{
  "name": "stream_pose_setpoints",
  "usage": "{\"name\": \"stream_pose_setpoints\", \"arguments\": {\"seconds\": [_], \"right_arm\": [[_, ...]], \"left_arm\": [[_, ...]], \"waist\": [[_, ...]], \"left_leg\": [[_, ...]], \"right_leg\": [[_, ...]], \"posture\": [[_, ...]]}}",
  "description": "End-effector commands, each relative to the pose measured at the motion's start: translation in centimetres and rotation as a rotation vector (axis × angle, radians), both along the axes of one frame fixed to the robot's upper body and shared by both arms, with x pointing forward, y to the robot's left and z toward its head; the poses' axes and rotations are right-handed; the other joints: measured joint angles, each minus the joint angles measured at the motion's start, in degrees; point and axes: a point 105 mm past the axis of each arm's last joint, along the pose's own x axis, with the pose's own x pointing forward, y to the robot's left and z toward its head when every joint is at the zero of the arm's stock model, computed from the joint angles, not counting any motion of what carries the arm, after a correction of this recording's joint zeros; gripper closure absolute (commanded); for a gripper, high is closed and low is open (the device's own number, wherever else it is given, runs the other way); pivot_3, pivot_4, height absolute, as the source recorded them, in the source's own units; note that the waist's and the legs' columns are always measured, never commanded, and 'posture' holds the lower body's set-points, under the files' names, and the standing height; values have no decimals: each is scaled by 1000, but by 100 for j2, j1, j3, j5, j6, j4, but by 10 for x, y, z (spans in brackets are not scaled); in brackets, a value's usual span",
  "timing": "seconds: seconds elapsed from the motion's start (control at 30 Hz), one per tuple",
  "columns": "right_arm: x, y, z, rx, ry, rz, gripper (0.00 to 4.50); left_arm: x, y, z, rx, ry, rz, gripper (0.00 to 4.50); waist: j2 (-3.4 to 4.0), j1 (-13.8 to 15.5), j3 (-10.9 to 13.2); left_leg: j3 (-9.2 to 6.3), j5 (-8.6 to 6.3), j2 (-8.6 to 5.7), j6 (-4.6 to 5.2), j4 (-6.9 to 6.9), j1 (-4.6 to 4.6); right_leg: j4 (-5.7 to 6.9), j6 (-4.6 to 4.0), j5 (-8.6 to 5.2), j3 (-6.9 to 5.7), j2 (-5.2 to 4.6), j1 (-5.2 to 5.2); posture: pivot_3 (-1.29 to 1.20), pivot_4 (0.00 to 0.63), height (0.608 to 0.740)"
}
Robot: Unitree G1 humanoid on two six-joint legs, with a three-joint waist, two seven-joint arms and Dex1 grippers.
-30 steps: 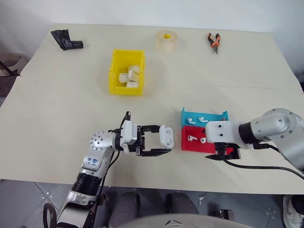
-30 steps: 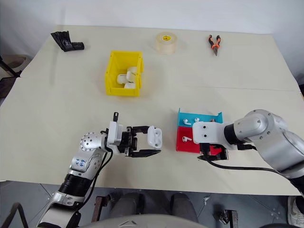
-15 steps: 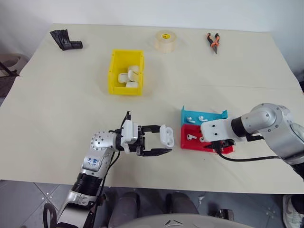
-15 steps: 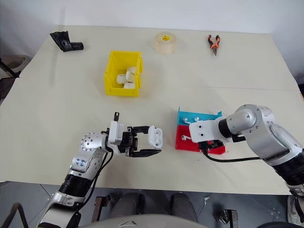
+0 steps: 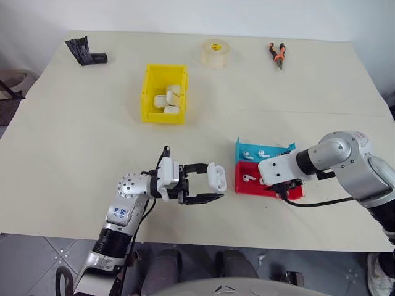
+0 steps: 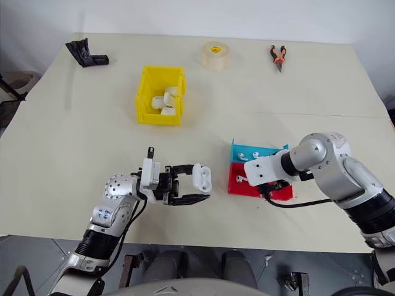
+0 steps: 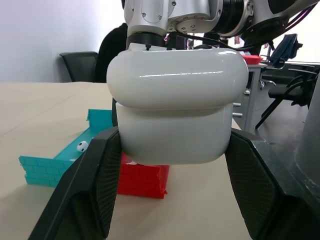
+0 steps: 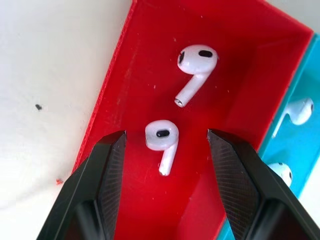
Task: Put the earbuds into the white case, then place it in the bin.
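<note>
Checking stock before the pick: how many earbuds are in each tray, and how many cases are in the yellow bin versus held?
Earbuds in red tray: 2
Earbuds in blue tray: 2
Cases in yellow bin: 3
Case held by left end effector: 1
Total: 8

No legible text or labels.

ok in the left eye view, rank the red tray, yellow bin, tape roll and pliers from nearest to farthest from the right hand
1. Red tray: directly under the right hand.
2. Yellow bin: mid table, up and to the left.
3. Pliers: far edge.
4. Tape roll: far edge, further left.
</note>
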Motion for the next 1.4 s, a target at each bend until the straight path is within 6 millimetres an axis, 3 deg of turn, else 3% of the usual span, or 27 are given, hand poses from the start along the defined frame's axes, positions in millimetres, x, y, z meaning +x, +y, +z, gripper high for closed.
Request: {"name": "stream_pose_setpoints", "arguments": {"seconds": [0.03,0.2,0.3,0.37,0.8,1.4], "right_arm": [[-3,2,1,-9,2,26,1856],[-5,3,-2,-12,11,29,1856],[-6,1,-4,-21,22,30,2442],[-5,1,-5,-23,17,28,3079],[-2,-4,-5,-61,-11,55,3079],[5,-13,-1,-172,-73,299,3079]], "left_arm": [[-6,-3,11,-34,-42,-16,1745],[-6,-3,12,-35,-40,-15,1745],[-7,-3,12,-35,-39,-15,1745],[-8,-3,12,-36,-39,-15,1745],[-9,-2,14,-40,-31,-16,1745],[-9,-2,17,-50,-14,-12,1745]], "waist": [[0,0,0],[0,0,0],[0,1,0],[0,-4,0],[0,-4,0],[0,-6,0]], "left_leg": [[0,0,0,0,0,0],[-2,0,0,0,0,0],[-2,0,0,0,0,0],[-4,0,0,0,1,1],[-6,2,0,-3,2,1],[-5,2,0,-3,2,2]], "right_leg": [[0,0,0,0,0,0],[-1,0,0,-1,0,1],[-1,0,0,-1,0,2],[-2,0,0,-1,0,5],[-2,0,0,-3,0,7],[-4,0,0,-4,0,8]], "posture": [[0,150,740],[0,150,740],[0,150,740],[0,150,740],[0,150,740],[0,150,740]]}}
